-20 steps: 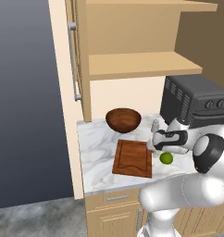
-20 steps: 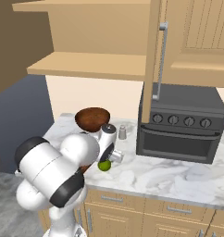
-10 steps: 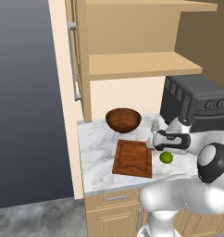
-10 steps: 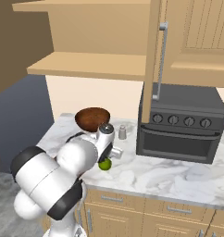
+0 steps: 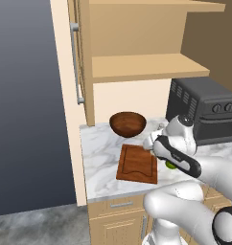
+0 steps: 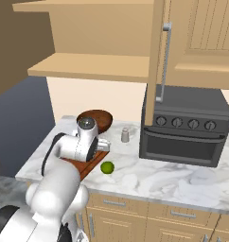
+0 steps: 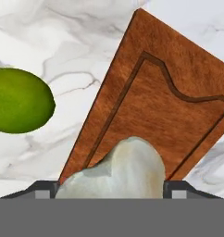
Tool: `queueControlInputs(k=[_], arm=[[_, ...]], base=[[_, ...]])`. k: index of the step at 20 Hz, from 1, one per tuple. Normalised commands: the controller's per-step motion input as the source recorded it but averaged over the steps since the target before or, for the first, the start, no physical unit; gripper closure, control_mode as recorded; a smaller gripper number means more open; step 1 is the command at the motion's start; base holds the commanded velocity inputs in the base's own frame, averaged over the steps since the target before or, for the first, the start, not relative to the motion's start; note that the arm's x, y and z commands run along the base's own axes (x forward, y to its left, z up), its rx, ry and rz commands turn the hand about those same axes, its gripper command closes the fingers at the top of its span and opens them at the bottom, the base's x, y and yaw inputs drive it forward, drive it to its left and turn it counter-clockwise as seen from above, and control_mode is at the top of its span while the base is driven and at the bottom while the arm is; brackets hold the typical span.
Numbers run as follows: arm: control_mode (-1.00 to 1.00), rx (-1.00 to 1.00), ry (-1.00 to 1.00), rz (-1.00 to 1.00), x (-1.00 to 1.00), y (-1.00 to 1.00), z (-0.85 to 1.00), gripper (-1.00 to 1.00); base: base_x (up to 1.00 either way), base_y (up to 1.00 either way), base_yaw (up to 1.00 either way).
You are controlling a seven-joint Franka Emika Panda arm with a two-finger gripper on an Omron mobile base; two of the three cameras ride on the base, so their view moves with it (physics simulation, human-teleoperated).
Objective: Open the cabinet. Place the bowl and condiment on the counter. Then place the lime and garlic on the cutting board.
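**Garlic held above the board**

The claw grips the pale whitish garlic bulb over the grooved reddish-brown wooden cutting board (near its edge); the bright green round lime lies beside it on the white marble bench

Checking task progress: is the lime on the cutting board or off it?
Off. The lime lies on the marble counter, beside the cutting board.

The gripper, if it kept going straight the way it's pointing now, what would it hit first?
Probably the cutting board. The gripper holds the garlic and points down at the board's far end, so the garlic would likely touch the wood first. The lime sits off to one side on the counter. Depth is unclear.
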Motion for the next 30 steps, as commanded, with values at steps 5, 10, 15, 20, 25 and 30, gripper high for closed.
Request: queueControlInputs(k=[5,10,15,20,25,30], arm=[[-1.00,-0.04,-0.01,0.07,0.11,0.49,0.09,1.00],[-1.00,0.00,0.00,0.00,0.39,-0.01,-0.01,-1.00],[-1.00,0.00,0.00,0.00,0.09,-0.01,-0.02,-1.00],[-1.00,0.00,0.00,0.00,-0.34,0.00,0.00,-1.00],[-1.00,0.02,0.00,0.00,-0.47,-0.03,0.09,-1.00],[-1.00,0.10,0.00,-0.02,-0.77,-0.47,0.40,-1.00]], base=[[0.00,0.00,0.00],[0.00,0.00,0.00],[0.00,0.00,0.00],[0.00,0.00,0.00],[0.00,0.00,0.00],[0.00,0.00,0.00]])
